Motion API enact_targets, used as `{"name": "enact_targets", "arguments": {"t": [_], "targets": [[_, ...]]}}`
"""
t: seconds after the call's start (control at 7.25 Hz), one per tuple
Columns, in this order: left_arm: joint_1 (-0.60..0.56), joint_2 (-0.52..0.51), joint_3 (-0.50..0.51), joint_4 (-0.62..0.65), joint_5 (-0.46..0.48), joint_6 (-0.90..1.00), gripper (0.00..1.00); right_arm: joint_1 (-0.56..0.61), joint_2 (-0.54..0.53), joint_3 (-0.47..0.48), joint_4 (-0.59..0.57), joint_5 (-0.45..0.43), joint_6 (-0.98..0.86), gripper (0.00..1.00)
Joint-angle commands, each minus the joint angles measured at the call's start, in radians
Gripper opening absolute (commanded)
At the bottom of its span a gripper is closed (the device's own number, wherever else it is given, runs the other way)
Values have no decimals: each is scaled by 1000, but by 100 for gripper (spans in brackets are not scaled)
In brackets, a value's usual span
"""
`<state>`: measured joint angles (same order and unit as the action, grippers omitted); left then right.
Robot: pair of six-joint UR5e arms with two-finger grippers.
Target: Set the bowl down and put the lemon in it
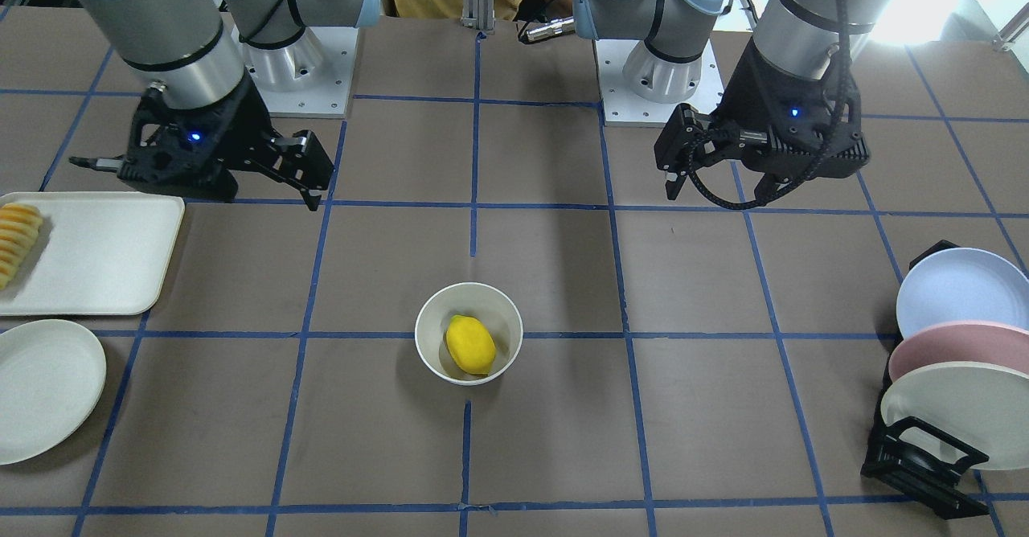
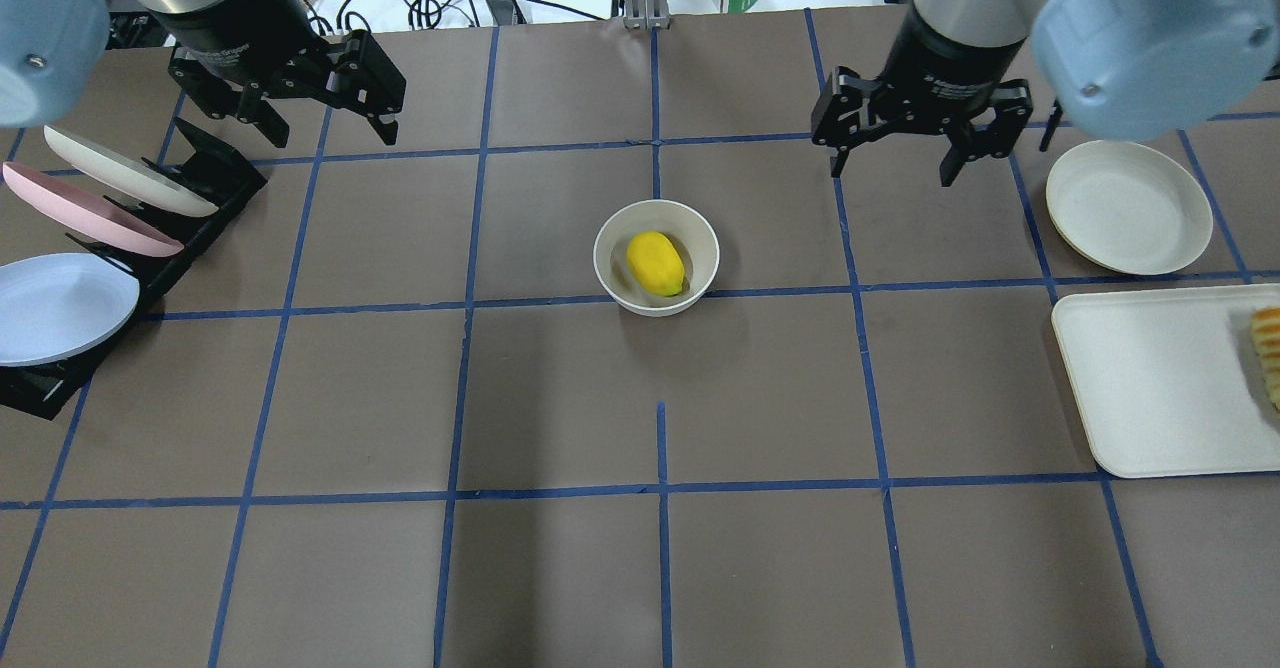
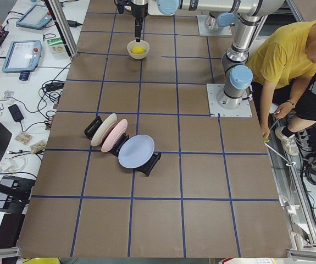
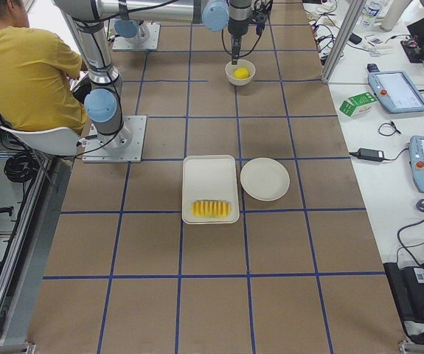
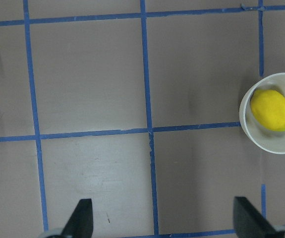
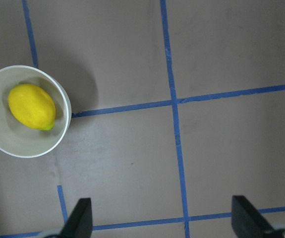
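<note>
The cream bowl (image 2: 618, 240) stands upright near the middle of the table, and the yellow lemon (image 2: 655, 263) lies inside it. Both also show in the front view, bowl (image 1: 500, 312) and lemon (image 1: 470, 345). My left gripper (image 2: 332, 136) hangs open and empty above the table, well to the left of the bowl; its wrist view shows the bowl (image 5: 251, 134) with the lemon (image 5: 270, 110) at the right edge. My right gripper (image 2: 893, 170) is open and empty, up and to the right of the bowl; its wrist view shows the bowl (image 6: 3, 141) with the lemon (image 6: 31, 106) at the left.
A flat cream plate (image 2: 1128, 206) and a white tray (image 2: 1150, 388) with ridged sliced food (image 2: 1268, 353) sit at the right. A black rack (image 2: 215, 163) with three plates stands at the left. A person in yellow (image 3: 289, 55) sits behind the robot.
</note>
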<state>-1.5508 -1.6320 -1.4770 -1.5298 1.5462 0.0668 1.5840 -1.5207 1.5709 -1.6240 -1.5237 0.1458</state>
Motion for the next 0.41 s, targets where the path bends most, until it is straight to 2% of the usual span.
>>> {"name": "enact_targets", "arguments": {"t": [0.0,0.28], "targets": [[-2,1,-2,-3,0,-1,100,-33,-36,0,65,8,-17,100],[-3,1,0,-1,0,-1,100,-32,-38,0,67,0,-22,100]]}}
